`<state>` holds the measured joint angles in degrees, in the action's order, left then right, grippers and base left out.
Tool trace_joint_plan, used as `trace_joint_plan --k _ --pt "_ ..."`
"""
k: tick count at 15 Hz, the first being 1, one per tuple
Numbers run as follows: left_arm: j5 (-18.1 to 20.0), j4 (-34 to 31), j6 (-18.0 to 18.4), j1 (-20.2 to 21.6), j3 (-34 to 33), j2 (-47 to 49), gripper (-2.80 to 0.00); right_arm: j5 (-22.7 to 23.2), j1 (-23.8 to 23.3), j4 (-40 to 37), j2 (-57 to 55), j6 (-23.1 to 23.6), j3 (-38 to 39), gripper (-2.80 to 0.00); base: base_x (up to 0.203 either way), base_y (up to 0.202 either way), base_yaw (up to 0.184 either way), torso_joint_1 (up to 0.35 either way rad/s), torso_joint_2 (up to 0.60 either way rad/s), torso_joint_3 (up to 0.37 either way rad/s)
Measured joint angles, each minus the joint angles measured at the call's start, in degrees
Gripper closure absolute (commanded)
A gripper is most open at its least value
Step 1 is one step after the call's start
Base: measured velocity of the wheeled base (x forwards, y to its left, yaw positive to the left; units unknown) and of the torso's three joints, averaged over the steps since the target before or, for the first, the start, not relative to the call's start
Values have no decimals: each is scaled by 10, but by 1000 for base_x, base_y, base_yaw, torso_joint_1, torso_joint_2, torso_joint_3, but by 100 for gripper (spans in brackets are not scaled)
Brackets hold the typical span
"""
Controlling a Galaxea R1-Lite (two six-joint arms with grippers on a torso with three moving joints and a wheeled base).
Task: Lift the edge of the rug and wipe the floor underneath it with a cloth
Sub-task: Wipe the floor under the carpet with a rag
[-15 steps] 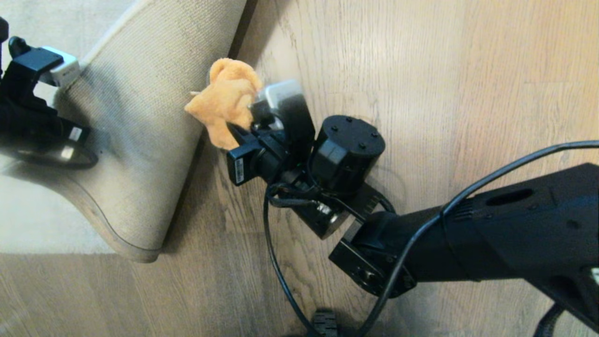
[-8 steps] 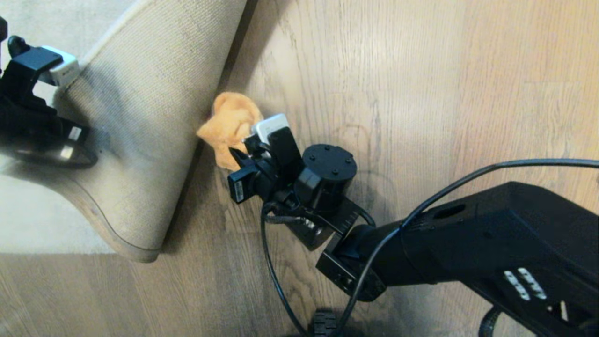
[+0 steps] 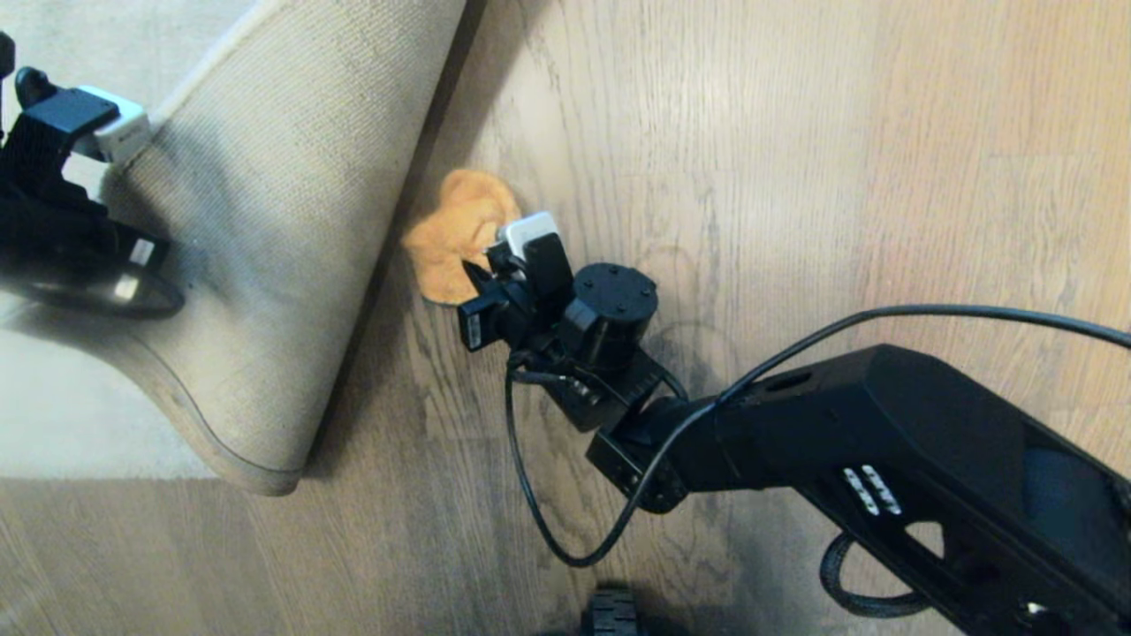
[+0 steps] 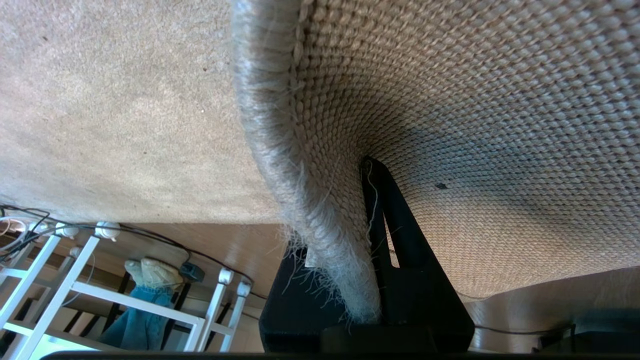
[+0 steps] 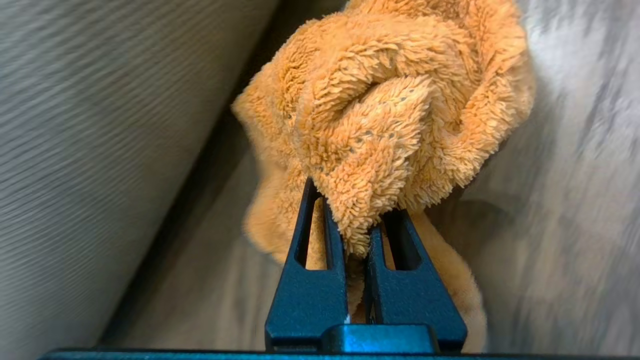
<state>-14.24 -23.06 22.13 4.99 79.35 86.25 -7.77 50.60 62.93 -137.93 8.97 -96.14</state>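
Note:
My left gripper (image 3: 119,132) at the far left is shut on the rug edge (image 3: 203,442) and holds the corner up, so its tan woven backing faces the camera. In the left wrist view the frayed rug edge (image 4: 280,150) runs between the black fingers (image 4: 400,240) of the left gripper (image 4: 340,190). My right gripper (image 3: 484,265) is shut on the fluffy orange cloth (image 3: 464,234), which is low over the wooden floor (image 3: 795,177) beside the raised rug. In the right wrist view the cloth (image 5: 390,100) bunches over the right gripper (image 5: 350,200).
A black cable (image 3: 530,495) loops from the right arm over the floor. A dark wheel (image 3: 611,614) shows at the bottom edge. Beyond the rug, the left wrist view shows a white rack (image 4: 75,295) and cords.
The right gripper has carried the cloth down from in front of the lifted rug backing to the floor beside it. The left gripper and raised rug corner have not moved.

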Motion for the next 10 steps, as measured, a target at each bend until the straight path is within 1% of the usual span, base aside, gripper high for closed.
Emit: trace_joint_plan --k 5,10 --pt "0 0 0 0 -1 1 0 2 -35 -30 -26 -2 -78 0 0 0 0 0 0 0" --pt "0 0 0 0 -8 1 0 3 -77 -33 -15 -1 -96 0 0 0 0 0 0 0"
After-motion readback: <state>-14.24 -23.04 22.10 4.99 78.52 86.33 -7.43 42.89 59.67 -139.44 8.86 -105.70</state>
